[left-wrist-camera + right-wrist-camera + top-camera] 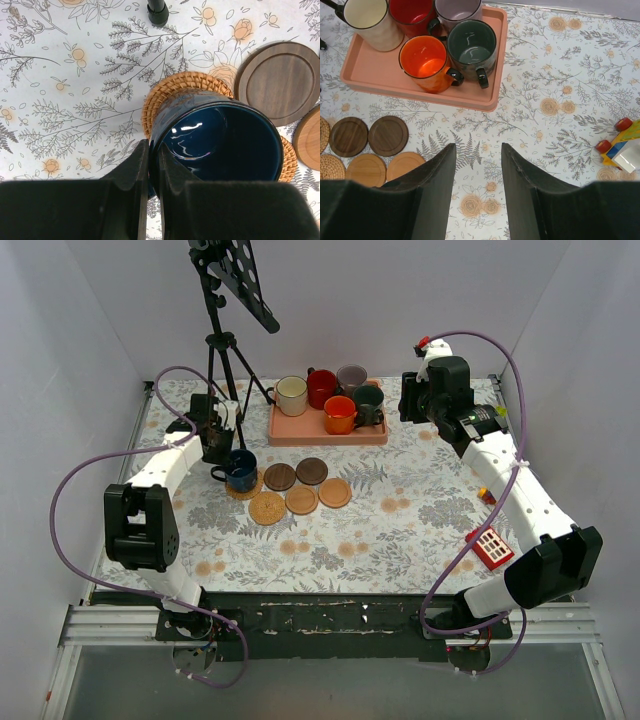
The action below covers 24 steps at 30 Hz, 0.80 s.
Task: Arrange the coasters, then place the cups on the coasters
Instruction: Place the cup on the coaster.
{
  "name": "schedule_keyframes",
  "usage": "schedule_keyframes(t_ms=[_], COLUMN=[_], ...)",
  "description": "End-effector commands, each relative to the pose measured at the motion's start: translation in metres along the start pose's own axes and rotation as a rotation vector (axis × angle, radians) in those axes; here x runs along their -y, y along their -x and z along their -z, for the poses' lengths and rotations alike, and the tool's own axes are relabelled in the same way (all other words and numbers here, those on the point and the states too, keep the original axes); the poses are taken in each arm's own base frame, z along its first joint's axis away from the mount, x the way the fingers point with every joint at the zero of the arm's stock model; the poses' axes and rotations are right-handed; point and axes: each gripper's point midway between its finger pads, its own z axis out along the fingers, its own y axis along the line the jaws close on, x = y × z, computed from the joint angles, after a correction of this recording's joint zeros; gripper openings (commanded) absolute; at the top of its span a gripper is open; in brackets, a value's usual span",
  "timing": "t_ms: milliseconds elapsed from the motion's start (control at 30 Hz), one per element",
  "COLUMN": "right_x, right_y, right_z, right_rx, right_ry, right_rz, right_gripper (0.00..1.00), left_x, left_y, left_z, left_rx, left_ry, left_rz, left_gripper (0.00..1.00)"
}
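Observation:
A navy blue cup (220, 140) stands on a woven coaster (170, 92) at the left end of the coaster group. My left gripper (154, 150) is shut on its near wall, one finger inside the rim and one outside; from above it sits at the cup (240, 470). Two dark brown coasters (279, 477) (312, 471), another woven one (267, 508) and two tan ones (301, 500) (335, 493) lie bare. The cream (367, 17), red (412, 12), grey-lilac (457, 10), orange (422, 62) and dark green (472, 47) cups stand on the pink tray (370, 80). My right gripper (478, 155) hovers open and empty, right of the tray.
A black tripod with a music stand (225, 340) stands at the back left, one foot (158, 12) close behind the navy cup. A red and white toy (490, 547) and a small toy car (620, 145) lie on the right of the floral tablecloth.

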Motion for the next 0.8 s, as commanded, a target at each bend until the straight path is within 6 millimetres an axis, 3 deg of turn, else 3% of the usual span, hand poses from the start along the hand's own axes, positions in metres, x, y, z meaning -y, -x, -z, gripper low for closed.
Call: schedule_keyframes(t_ms=[0,767], right_x=[-0.0012,-0.0021], right_y=[0.014,0.0141], right_z=[0.0037,0.0034], right_rx=[0.038,0.038], right_ry=[0.008,0.013], right_rz=[-0.01,-0.01], right_gripper=[0.49,0.49], left_x=[-0.0069,-0.0071], left_y=[0.0128,0.019], left_z=[0.0051,0.0041], left_rx=[0.064,0.083], left_ry=[0.018,0.005], left_rz=[-0.004,0.024], left_gripper=[0.0,0.0])
